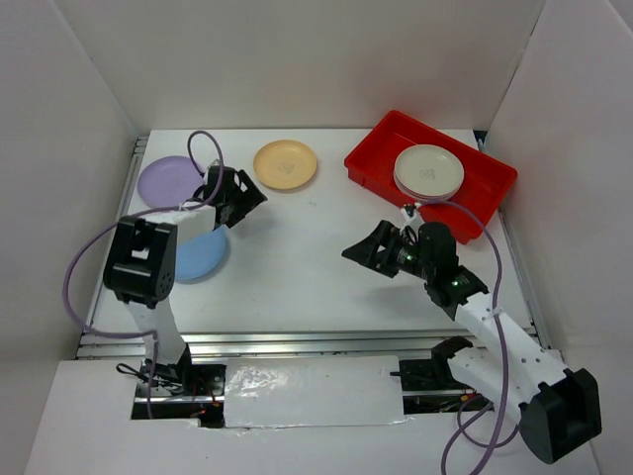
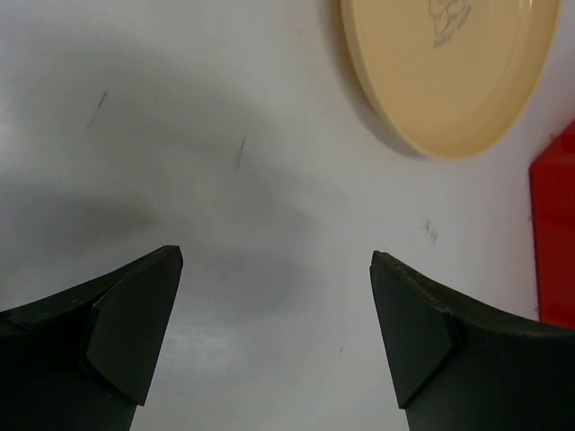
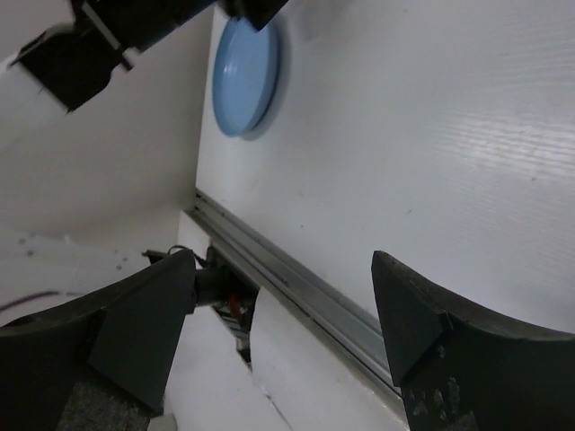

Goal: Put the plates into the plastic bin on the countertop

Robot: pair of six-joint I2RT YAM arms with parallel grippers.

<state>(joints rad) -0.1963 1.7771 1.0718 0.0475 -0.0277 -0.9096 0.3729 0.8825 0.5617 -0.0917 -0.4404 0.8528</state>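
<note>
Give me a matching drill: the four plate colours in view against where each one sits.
Plates:
1 lilac plate
2 blue plate
3 yellow plate
4 cream plate

Places:
A in the bin
B left side, toward the near edge
C left side, at the far edge
D far edge, middle, just left of the bin

Pairs: 1-C, 2-B, 3-D, 4-A

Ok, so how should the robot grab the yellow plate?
Probably by its raised rim, on the edge nearest the open left gripper, coming down from above with one finger inside and one outside. The yellow plate lies flat on the countertop, so only the thin rim offers a pinch.
</note>
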